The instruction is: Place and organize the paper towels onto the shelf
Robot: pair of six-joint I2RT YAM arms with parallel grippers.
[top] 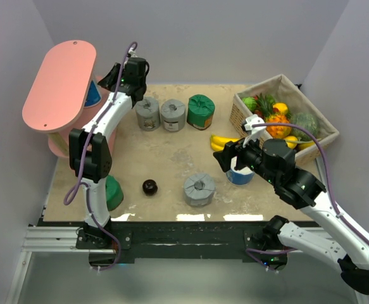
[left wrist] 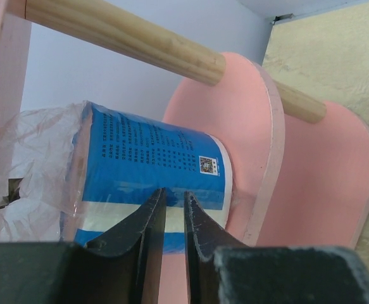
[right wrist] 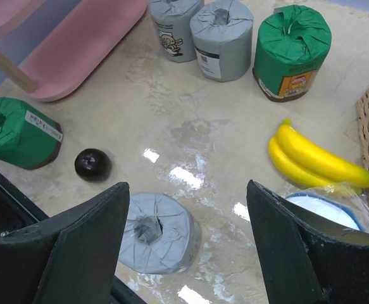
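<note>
The shelf [top: 57,82] is standing at the far left of the table, and the left gripper [left wrist: 175,196] is reaching in under its upper pink board. The jaws are drawn almost fully together, with only a sliver of a gap. The tips are sitting against the side of a white-and-blue roll [left wrist: 152,152], which is standing on the middle board. Whether they are pinching its wrapper I cannot tell. Just off the shelf's far end, two grey rolls [top: 160,114] and a green roll [top: 200,111] are standing in a row leading away from it. Another green roll [top: 113,193] is standing in front of the shelf beside the left arm's base, with a small dark ball [top: 150,187] and a third grey roll [top: 199,189] trailing farther from the shelf. Well away from the shelf, the right gripper [right wrist: 185,190] is hovering with its jaws spread wide and holding nothing. A second white-and-blue roll [right wrist: 326,212] is sitting just beneath it, with bananas [top: 222,140] and a wicker basket [top: 238,117] close by
</note>
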